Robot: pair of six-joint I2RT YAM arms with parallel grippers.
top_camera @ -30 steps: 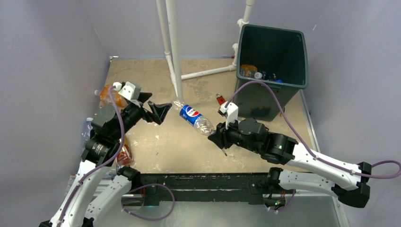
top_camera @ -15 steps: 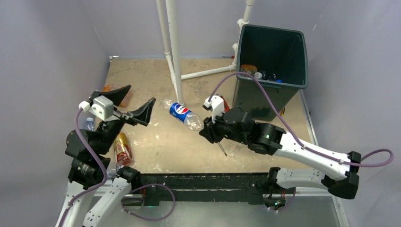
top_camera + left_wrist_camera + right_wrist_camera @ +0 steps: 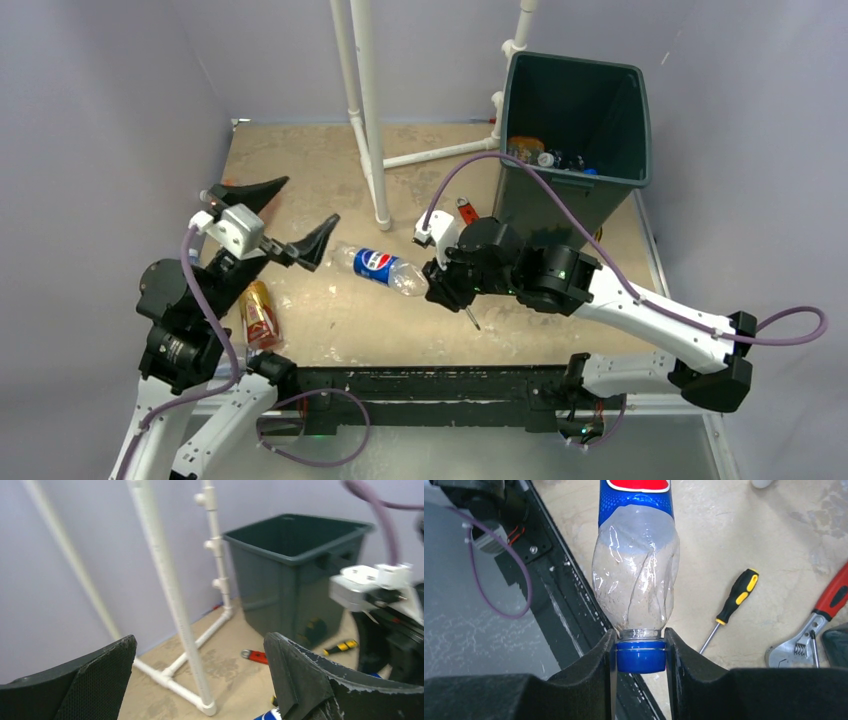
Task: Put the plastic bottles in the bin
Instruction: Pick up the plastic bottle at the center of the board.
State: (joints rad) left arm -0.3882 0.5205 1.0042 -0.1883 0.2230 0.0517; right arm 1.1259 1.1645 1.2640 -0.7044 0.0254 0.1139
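- Clamping the Pepsi bottle by its blue cap, the right gripper had its fingers nearly closed, one on each side of the cap.
- From above, the Pepsi bottle stuck out leftward from the right gripper over the middle of the bench; couldn't tell whether it touched the surface.
- Bottle body was clear and crumpled, with the blue label toward its base.
- Left gripper was spread wide and held nothing; its fingertips sat well above the bottle's base.
- In the left wrist view, the left gripper showed both black fingers far apart.
- Bin stood upright at the far right corner, well apart from the held bottle, with several bottles at its bottom.
- An orange-tinted bottle lay on the bench beside the left arm.
- Screwdriver and red-handled wrench lay on the bench near the right gripper.
- White pipe frame stood behind the bottle.
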